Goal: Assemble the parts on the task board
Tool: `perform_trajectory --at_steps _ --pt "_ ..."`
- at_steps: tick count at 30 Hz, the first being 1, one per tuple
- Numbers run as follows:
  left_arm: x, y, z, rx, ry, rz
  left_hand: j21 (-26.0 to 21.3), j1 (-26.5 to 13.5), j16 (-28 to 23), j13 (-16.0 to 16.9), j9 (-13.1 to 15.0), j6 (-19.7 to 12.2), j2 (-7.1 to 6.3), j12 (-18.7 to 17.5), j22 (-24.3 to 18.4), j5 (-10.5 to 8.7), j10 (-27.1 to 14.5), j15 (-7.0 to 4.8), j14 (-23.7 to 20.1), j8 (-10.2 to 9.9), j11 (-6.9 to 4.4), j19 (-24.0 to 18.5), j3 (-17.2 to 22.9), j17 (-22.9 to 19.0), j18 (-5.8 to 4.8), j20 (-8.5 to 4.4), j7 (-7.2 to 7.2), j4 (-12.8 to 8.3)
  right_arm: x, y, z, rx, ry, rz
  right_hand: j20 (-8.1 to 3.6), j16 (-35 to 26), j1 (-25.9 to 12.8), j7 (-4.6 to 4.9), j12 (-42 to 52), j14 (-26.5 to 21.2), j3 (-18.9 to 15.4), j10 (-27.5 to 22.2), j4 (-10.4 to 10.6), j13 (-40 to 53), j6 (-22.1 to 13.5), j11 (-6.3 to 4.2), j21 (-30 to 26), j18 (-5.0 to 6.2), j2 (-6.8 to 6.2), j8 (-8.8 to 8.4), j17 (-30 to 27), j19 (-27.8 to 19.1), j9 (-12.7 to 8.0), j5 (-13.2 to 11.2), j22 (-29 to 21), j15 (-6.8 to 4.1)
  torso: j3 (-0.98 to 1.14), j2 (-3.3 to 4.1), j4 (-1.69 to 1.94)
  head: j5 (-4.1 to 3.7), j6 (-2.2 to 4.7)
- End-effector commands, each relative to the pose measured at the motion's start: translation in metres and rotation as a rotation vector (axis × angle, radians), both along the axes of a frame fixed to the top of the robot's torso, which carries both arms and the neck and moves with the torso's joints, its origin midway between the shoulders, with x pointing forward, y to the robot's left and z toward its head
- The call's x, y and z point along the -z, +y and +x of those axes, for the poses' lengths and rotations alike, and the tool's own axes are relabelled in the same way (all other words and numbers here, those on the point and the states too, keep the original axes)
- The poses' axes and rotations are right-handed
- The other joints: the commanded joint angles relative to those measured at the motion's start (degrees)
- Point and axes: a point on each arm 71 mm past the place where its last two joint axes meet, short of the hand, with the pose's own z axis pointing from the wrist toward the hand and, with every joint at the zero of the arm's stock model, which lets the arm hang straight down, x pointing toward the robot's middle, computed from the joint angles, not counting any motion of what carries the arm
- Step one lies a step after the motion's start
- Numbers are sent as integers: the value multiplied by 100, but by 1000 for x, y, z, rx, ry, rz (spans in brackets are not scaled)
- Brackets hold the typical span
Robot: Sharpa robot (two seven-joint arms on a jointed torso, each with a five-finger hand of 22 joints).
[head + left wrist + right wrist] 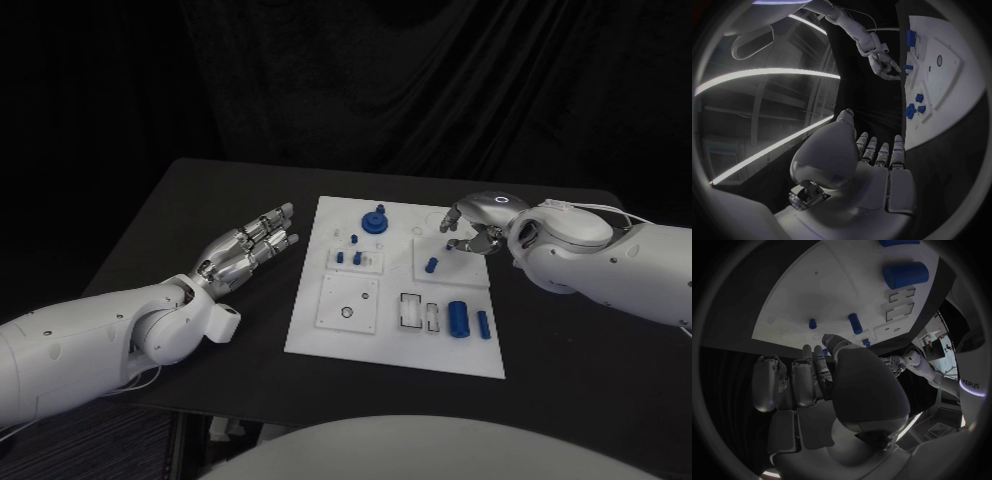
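The white task board lies mid-table. On it a round blue knob stands at the far edge, with two small pegs and a slim peg nearer. A blue cylinder and a thinner one lie at the near right. My left hand hovers left of the board, flat and spread, holding nothing. My right hand hangs over the board's far right corner with its fingers bent downward. I see nothing in it. The right wrist view shows this hand above the board.
The black table has free room to the left of the board and along its near edge. Empty slots and a round hole sit in the board's near half. A black curtain backs the table.
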Motion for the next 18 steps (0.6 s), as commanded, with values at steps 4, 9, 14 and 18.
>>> perform_trajectory --at_steps 4,9,14,18 --pt "-12 -1 -2 -9 -124 -141 -2 112 -27 4 2 -11 10 -16 -19 124 10 47 7 -13 61 -7 -16 7 97 64 -18 -34 7 -1 2 -4 4 -23 -5 12 36 -35 -35 25 25 42 -57 -96 31 1 -31 32 0 -15 31 -10 -5 289 1046 -1 -36 2 2 -30 1" --pt "-11 -1 -2 -5 -121 -144 2 217 -22 5 5 3 5 -19 -33 264 13 69 18 -10 79 8 0 11 106 96 -4 -102 11 -2 3 6 10 -32 -3 17 53 -39 -11 13 87 117 -116 -169 146 4 -31 33 -9 39 5 -14 28 611 1046 1 -40 -10 18 -63 1" --pt "-11 -3 -4 3 -116 -152 8 247 -18 6 9 27 -17 -16 -23 348 19 84 31 -5 85 28 -11 15 111 115 2 -130 13 -3 5 15 9 -36 -12 22 50 -78 35 7 126 183 -173 -201 275 -11 -33 35 -17 115 -15 -18 89 808 1044 -11 -48 -18 1 -57 1" --pt "-11 -5 -5 10 -110 -155 16 292 -12 8 10 34 -19 -8 -14 394 27 102 46 -4 111 50 -1 20 115 137 10 -175 15 -5 6 26 12 -42 -24 9 -31 -87 88 0 105 234 -173 -207 363 -27 -16 32 -11 184 -51 -8 162 869 1048 -25 -60 -25 -10 -43 1"
